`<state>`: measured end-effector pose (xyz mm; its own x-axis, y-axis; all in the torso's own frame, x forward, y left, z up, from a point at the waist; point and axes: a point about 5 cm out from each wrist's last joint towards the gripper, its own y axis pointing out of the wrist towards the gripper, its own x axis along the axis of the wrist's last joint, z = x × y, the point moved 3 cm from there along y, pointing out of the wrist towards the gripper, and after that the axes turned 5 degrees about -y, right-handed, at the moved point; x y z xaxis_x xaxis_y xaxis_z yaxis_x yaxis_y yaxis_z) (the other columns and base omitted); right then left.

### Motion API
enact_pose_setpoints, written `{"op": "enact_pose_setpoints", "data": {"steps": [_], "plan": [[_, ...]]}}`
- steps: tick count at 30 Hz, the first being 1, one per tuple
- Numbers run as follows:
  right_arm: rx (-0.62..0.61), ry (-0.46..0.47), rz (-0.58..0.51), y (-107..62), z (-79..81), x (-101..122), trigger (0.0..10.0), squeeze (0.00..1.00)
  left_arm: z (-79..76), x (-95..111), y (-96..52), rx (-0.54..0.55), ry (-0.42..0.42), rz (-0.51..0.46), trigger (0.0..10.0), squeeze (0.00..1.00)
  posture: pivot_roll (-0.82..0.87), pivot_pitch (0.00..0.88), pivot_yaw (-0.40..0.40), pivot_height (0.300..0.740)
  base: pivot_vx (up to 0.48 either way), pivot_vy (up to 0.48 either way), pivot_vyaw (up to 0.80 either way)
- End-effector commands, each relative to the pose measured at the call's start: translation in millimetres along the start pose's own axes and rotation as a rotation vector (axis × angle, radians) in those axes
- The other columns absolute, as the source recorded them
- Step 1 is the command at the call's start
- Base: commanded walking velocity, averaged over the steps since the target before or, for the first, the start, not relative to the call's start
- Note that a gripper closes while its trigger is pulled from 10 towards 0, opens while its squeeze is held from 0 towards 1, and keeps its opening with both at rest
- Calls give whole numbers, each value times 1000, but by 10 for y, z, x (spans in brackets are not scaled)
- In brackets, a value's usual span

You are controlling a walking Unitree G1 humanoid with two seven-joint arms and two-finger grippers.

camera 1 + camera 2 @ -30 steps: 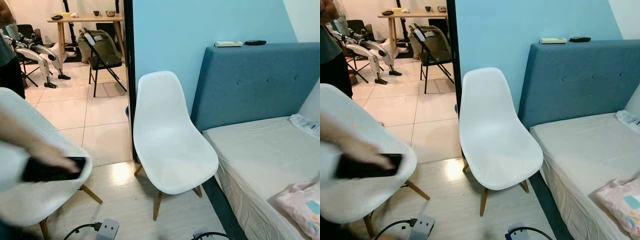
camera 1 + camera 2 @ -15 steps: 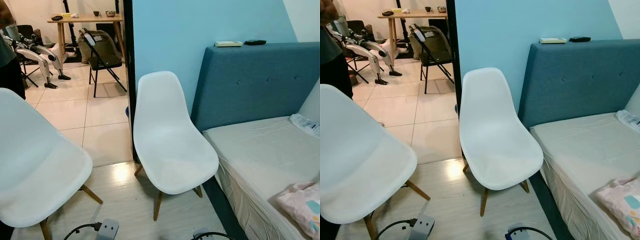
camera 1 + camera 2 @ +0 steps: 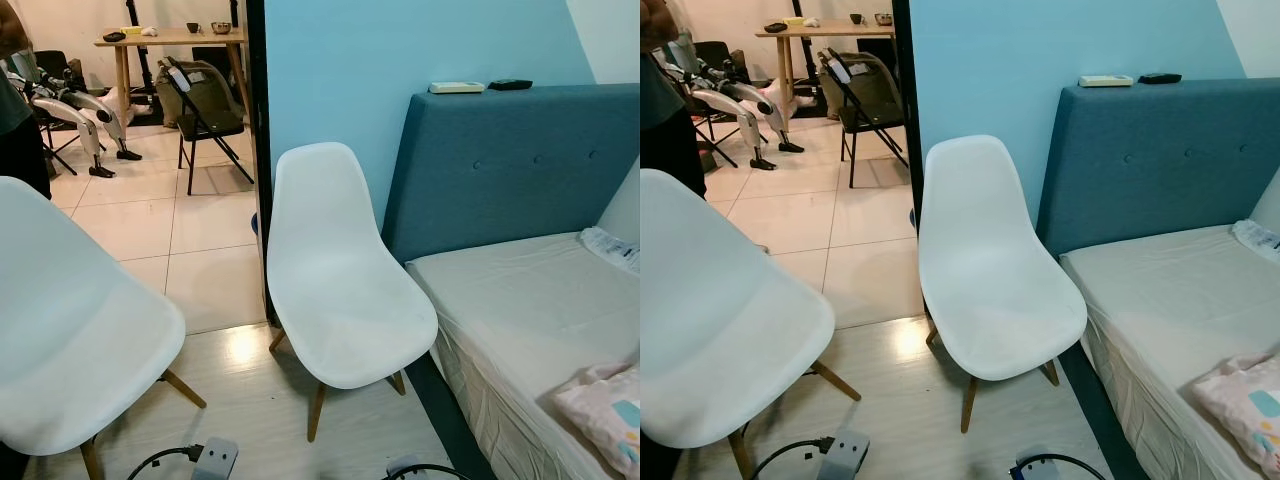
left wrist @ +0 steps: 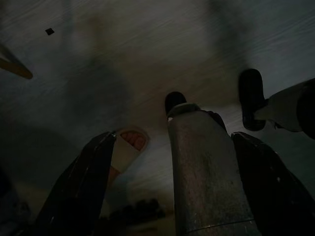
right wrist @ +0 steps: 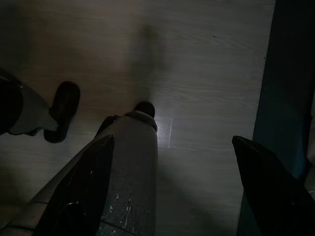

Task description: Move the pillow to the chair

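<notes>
A pink patterned pillow (image 3: pixel 606 410) lies on the near corner of the bed's mattress (image 3: pixel 520 310), at the lower right. A white shell chair (image 3: pixel 335 290) on wooden legs stands just left of the bed, against the blue wall. A second white chair (image 3: pixel 70 340) stands nearer, at the left. Both arms hang idle over the floor. My left gripper (image 4: pixel 172 182) is open in the dark left wrist view, and my right gripper (image 5: pixel 172 191) is open in the right wrist view, beside the bed's dark base.
A blue padded headboard (image 3: pixel 500 160) backs the bed. The grey tops of my grippers and their cables show in front. A person (image 3: pixel 15 120) stands at the far left; another person's sandalled foot (image 4: pixel 129 145) is near my left gripper. Beyond are a folding chair (image 3: pixel 205 110) and table (image 3: pixel 170 38).
A person's arm holding a black phone, blurred over the near left chair one second ago, has withdrawn. The chairs, the pillow and my arms have not moved.
</notes>
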<state>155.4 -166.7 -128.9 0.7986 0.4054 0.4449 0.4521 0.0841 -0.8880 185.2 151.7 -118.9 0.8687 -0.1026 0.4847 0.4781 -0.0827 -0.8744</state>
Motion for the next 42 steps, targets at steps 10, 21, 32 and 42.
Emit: {"op": "enact_pose_setpoints", "data": {"steps": [10,21,32,42], "plan": [[31,3,55,-2,165,-117,10000,0,33,-38,-4,7,2,22,10000,0,25,0,-7,740,0,0,0],[10,2,24,22,95,31,10000,0,61,138,9,10,11,-2,10000,0,19,3,-11,740,0,0,0],[-98,105,-76,20,-127,237,10000,0,127,363,0,56,98,-104,10000,0,1,33,13,740,0,0,0],[-184,151,-182,-25,-382,406,10000,0,186,617,-67,91,56,-303,10000,0,-5,58,2,740,0,0,0]]}}
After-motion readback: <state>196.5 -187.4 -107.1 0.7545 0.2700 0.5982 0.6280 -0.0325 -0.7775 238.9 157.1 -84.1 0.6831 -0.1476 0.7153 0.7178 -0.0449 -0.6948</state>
